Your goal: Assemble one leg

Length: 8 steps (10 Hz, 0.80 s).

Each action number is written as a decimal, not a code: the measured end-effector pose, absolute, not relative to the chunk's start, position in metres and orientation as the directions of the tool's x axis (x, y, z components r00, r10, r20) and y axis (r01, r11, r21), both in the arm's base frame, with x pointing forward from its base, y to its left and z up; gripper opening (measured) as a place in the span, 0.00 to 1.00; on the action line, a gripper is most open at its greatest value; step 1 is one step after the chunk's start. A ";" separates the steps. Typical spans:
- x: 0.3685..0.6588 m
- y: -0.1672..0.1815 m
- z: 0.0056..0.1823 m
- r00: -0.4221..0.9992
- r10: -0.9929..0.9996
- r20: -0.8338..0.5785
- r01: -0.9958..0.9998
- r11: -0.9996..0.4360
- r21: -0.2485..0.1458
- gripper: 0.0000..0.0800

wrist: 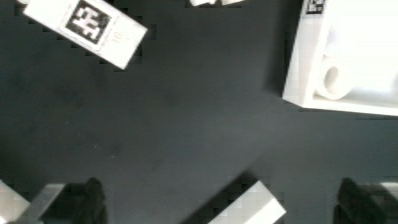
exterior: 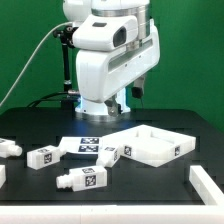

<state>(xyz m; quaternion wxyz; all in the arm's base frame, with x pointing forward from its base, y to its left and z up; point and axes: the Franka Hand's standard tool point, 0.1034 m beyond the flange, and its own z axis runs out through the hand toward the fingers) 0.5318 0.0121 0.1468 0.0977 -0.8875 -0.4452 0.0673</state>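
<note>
Wrist view puts our pincer nearest, its fingers spread wide with nothing between them. Farther off, well apart and to one side, the leg lies on the black table. It is a stubby white tagged peg, its long axis slanting across our fingers' line.

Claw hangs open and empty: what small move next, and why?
Probably move over a loose leg and lower. The claw is open, holding nothing, over bare table, and no leg looks fitted to the tray.
</note>
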 end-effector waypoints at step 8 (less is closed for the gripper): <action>0.531 0.010 0.144 0.598 0.801 -0.032 0.775 -0.589 -0.229 0.81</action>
